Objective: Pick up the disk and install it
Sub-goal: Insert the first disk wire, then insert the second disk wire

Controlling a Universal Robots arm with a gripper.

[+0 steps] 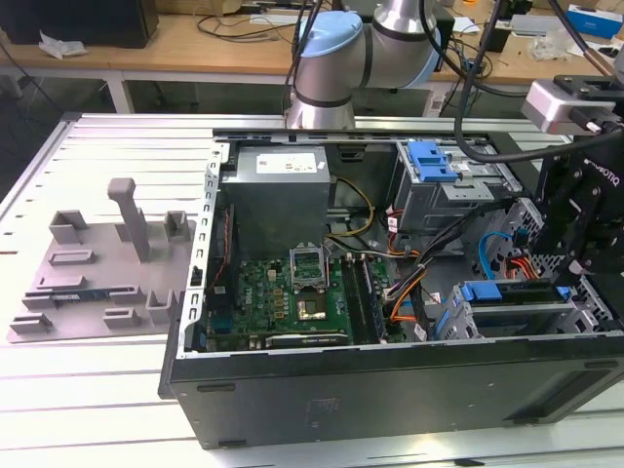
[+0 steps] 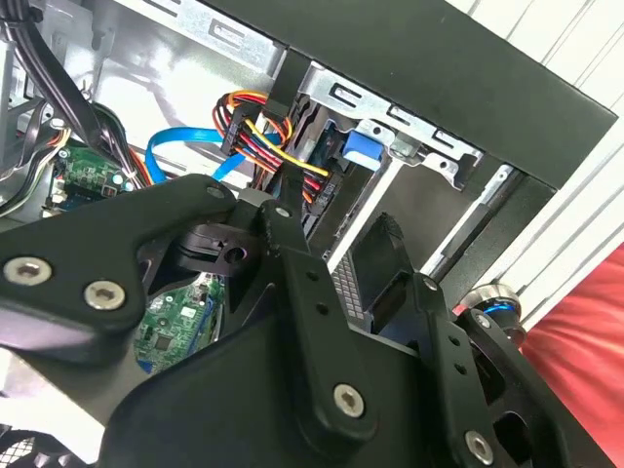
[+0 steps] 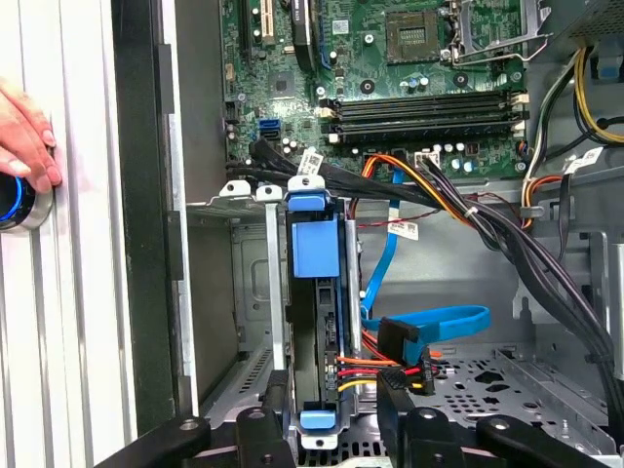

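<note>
Exterior view coverage places the arm (image 1: 336,58) above the far side of the open computer case (image 1: 390,390), its grey-and-blue joint bent over the case's rear wall, while the black wrist assembly is carried down at the exterior view's right, over the drive cage. The gripper (image 1: 575,255) is seen there pointing downward into the case's front corner, with a silver camera block (image 1: 565,102) mounted above it.

The disk (image 3: 317,322) is seen on edge in the first wrist view, seated in the metal drive cage (image 3: 229,200) beside the motherboard (image 3: 390,78), its blue carrier bracket facing the camera. In the exterior view the same disk (image 1: 507,292) is found at the case's near right corner, just below the gripper. Red, yellow and black power leads (image 3: 366,370) and a blue data cable (image 3: 434,327) lie beside it.

The black fingertips (image 3: 395,390) are held apart in the first wrist view, one on either side of the disk's lower end, with nothing visibly clamped; whether the pads are touching the bracket cannot be told. In the second wrist view the gripper's black linkage (image 2: 292,322) is angled toward the cage.

A person's hand (image 3: 24,132) is rested on a round blue-ringed device (image 3: 15,200) outside the case.
</note>
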